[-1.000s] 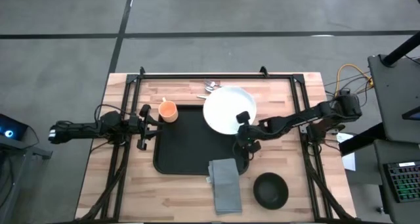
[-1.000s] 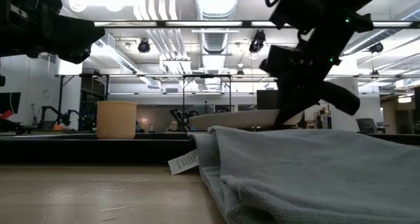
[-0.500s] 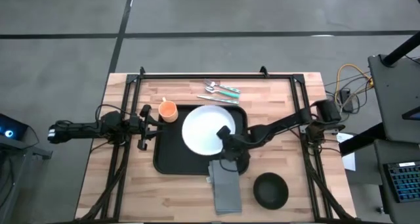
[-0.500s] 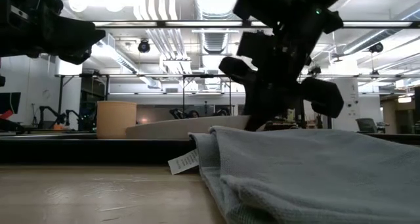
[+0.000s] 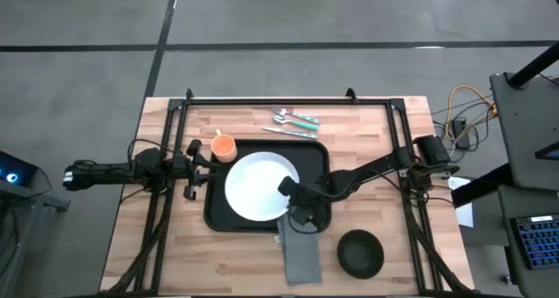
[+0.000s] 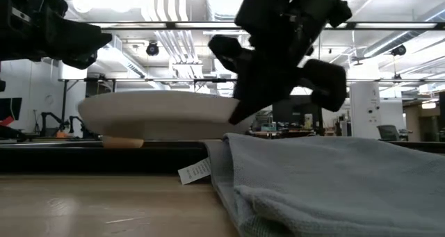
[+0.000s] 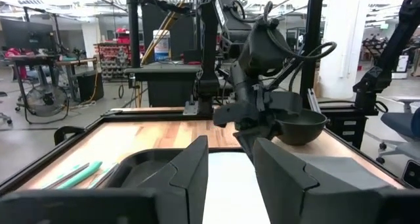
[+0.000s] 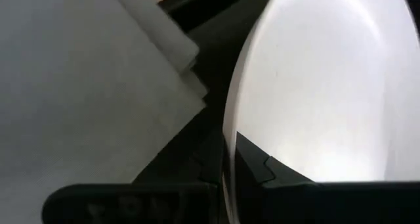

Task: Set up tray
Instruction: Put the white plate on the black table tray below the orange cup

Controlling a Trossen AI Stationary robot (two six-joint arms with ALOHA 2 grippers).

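Overhead, right gripper (image 5: 292, 191) clamped on white plate's (image 5: 258, 186) rim (fingertips hidden) over black tray (image 5: 217, 212); left gripper (image 5: 194, 169) parted.

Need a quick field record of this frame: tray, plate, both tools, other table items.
tray: black tray mid-table, on the wooden table
plate: white plate over the tray, its rim gripped by the right tool; low view shows it lifted slightly
right tool: right tool shut on the plate's near-right rim
left tool: left tool open, waiting at the tray's left edge
napkin: grey napkin overlapping the tray's near rim
cup: orange cup in the tray's far-left corner
cutlery: cutlery beyond the tray
bowl: dark bowl near-right
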